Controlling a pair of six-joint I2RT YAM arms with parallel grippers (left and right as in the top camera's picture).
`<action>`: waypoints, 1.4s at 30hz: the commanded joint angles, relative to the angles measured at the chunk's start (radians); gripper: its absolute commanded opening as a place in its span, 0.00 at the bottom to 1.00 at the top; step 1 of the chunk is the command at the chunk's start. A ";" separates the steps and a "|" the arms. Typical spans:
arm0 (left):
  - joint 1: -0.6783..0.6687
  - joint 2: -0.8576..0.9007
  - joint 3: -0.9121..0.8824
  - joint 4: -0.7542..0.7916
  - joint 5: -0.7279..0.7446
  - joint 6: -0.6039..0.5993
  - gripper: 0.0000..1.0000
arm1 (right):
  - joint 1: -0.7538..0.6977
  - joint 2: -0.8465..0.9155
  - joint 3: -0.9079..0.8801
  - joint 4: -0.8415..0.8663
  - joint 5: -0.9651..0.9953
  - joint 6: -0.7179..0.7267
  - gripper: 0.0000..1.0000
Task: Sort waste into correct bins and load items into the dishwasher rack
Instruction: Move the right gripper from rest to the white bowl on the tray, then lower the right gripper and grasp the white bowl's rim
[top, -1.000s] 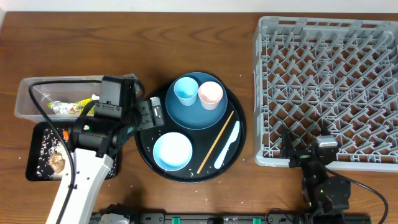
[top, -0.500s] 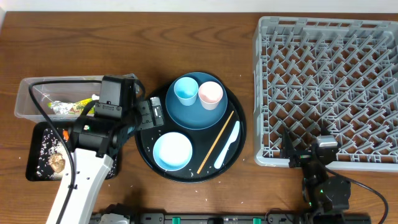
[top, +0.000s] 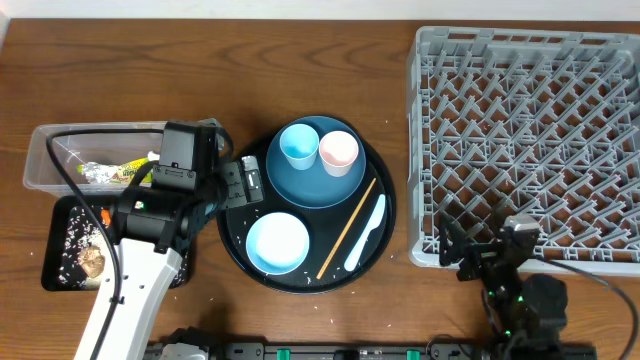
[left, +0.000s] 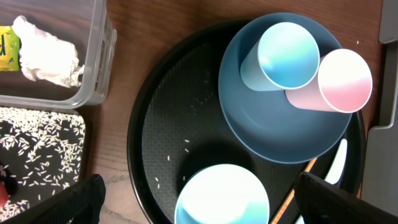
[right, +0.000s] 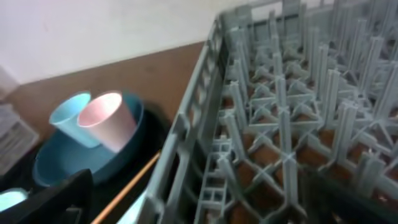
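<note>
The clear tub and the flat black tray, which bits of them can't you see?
- Overhead: the left arm covers the right part of the clear tub and of the black tray.
- Left wrist: the picture's top and left edges cut the tub, and the snack wrapper shows only as a yellow sliver. The left edge cuts the tray.
- Right wrist: the left edge cuts the tub; the tray is not in view.

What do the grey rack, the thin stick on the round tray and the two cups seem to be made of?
Dishwasher rack: likely moulded plastic, matte grey, lattice and pegs in one piece. Chopstick: probably wood or bamboo, pale tan, dull. Light-blue cup and pink cup: seemingly plastic, smooth, uniform colour; ceramic cannot be excluded.
</note>
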 joint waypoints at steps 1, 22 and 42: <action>0.005 0.002 0.010 -0.002 -0.016 -0.008 0.98 | 0.002 0.099 0.202 -0.092 -0.039 -0.006 0.99; 0.005 0.002 0.010 -0.002 -0.016 -0.008 0.98 | 0.082 1.086 1.106 -0.768 -0.522 -0.019 0.67; 0.005 0.002 0.010 -0.002 -0.016 -0.008 0.98 | 0.786 1.581 1.063 -0.369 0.083 0.477 0.43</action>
